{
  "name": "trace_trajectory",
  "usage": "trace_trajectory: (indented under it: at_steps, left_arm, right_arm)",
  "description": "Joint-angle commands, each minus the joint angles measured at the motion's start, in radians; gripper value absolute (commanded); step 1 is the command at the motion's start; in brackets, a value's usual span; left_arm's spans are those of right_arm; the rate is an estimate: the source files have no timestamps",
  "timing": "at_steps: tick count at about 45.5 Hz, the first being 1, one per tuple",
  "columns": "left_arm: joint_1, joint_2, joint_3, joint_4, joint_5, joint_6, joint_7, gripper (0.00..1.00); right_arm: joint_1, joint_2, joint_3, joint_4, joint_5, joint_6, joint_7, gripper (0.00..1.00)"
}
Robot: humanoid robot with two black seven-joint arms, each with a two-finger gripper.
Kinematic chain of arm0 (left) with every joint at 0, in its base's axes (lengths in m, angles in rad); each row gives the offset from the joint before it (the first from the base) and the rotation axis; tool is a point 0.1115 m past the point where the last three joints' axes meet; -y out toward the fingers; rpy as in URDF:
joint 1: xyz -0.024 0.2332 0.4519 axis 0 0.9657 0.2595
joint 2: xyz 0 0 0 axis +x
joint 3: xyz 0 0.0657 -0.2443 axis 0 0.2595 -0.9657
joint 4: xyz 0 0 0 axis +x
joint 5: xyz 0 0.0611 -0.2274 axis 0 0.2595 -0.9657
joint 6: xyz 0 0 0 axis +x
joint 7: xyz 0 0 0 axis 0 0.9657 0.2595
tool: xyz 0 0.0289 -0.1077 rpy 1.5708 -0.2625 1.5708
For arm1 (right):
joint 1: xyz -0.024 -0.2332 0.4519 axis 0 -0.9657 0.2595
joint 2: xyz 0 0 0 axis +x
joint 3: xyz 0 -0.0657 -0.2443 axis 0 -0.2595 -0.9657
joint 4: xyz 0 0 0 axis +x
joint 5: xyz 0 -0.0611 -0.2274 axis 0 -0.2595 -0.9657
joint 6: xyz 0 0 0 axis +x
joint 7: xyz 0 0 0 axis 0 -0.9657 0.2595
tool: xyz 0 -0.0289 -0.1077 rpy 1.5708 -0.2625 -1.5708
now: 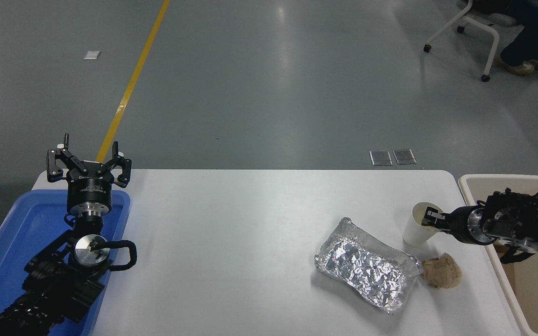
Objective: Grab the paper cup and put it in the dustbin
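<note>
The white paper cup (pixel 416 231) stands near the table's right edge, tilted slightly toward the right. My right gripper (pixel 430 218) reaches in from the right, level with the cup's top. Its fingers are closed on the cup's rim, one fingertip (pixel 432 215) showing over the cream inside. The beige dustbin (pixel 484 179) stands just off the table's right edge, under my right arm. My left gripper (pixel 89 161) is parked at the lower left, open and empty, pointing forward over the blue tray.
A crumpled silvery bag (pixel 367 263) lies left of and in front of the cup. A brown paper ball (pixel 442 270) lies just in front of the cup. A blue tray (pixel 17 233) is at the left edge. A seated person's legs (pixel 526 42) and a chair are at the far right.
</note>
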State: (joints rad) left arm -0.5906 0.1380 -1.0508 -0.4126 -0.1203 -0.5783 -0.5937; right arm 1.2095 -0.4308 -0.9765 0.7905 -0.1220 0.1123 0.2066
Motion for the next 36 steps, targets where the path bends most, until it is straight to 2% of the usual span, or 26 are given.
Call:
trace_trajectory:
  at_steps: [1,7,18,26,36]
  left_arm:
    - [0.000,0.000,0.000,0.000,0.001,0.000,0.000,0.99]
    - [0.000,0.000,0.000,0.000,0.001,0.000,0.000,0.99]
    - [0.000,0.000,0.000,0.000,0.001,0.000,0.000,0.99]
    - [0.000,0.000,0.000,0.000,0.001,0.000,0.000,0.99]
    - [0.000,0.000,0.000,0.000,0.001,0.000,0.000,0.99]
  right_arm:
    - [0.162,-0.106,-0.016,0.202,-0.034,0.012,0.007,0.00]
    - [0.346,-0.178,-0.083,0.413,-0.123,0.014,0.005,0.00]
    - [0.774,-0.233,-0.332,0.688,-0.177,0.064,0.011,0.00]
    - [1.106,-0.282,-0.410,0.802,-0.238,0.272,0.017,0.00]
    - [1.370,-0.290,-0.458,0.811,-0.245,0.498,0.019,0.00]
